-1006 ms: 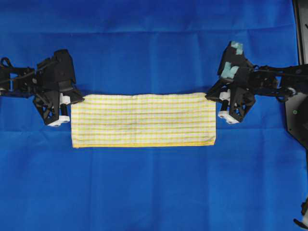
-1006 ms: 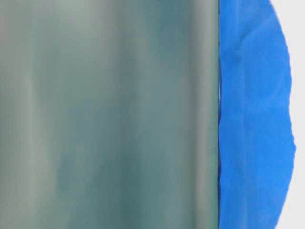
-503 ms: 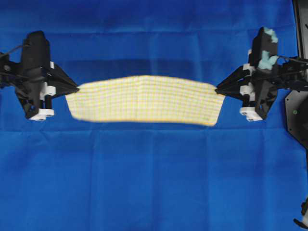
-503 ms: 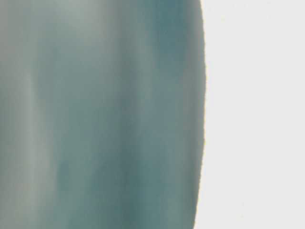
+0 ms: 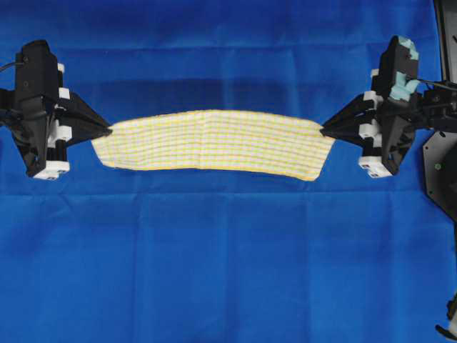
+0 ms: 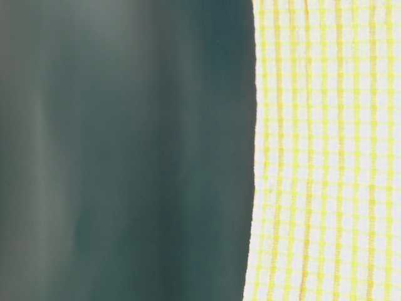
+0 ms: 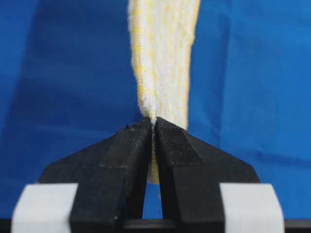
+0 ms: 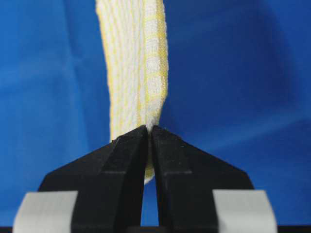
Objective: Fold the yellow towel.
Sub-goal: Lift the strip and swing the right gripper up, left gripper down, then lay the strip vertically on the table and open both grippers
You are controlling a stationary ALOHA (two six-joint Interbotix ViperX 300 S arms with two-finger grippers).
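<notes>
Black wedge-shaped fingers of the left tool pinch one short end of the thin white cloth with yellow checks, the yellow towel. At the towel's opposite end, the right tool clamps it the same way. Between them the towel hangs stretched in a band above the large plain blue cloth covering the counter.

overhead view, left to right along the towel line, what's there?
left gripper, pinching the towel's left end → yellow towel, hanging between the two → right gripper, pinching its right end. Blue cloth lies under all of it.
</notes>
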